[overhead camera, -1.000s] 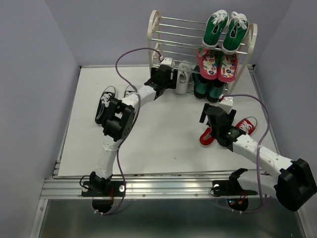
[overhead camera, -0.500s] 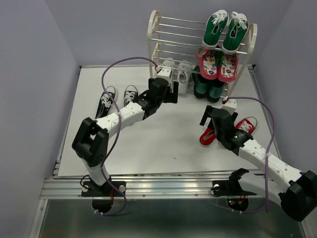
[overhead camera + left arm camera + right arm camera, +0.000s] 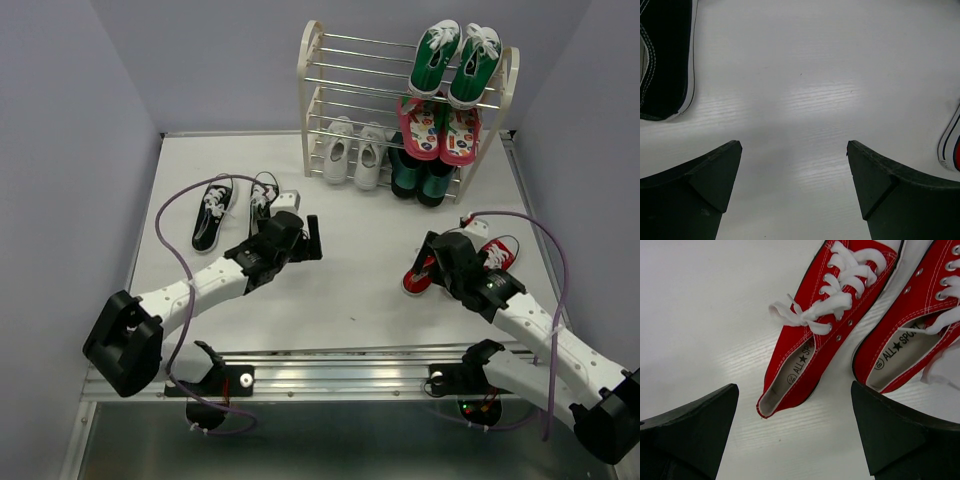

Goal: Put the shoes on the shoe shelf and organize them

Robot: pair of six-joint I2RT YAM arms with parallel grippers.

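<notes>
The shoe shelf [image 3: 304, 70] stands at the back. The white sneakers [image 3: 351, 152] sit side by side on the left of its lowest tier. The black sneakers [image 3: 213, 212] lie on the table at the left, and one heel shows in the left wrist view [image 3: 665, 55]. My left gripper [image 3: 312, 238] is open and empty over bare table just right of them [image 3: 794, 145]. The red sneakers [image 3: 498, 252] lie at the right. My right gripper [image 3: 437, 250] is open and empty just behind their heels [image 3: 795, 390], with both red shoes [image 3: 825, 330] ahead of the fingers.
Green sneakers [image 3: 456, 60] sit on the shelf's top right, pink patterned slippers [image 3: 440, 130] on the tier below, and a dark green pair [image 3: 420, 178] on the lowest tier at the right. Grey walls close in on both sides. A red shoe's heel [image 3: 952, 147] shows at the left wrist view's edge.
My left arm has drawn back from the shelf toward the near left, leaving the white sneakers on the lowest tier. My right gripper has shifted slightly nearer over the red sneakers.
</notes>
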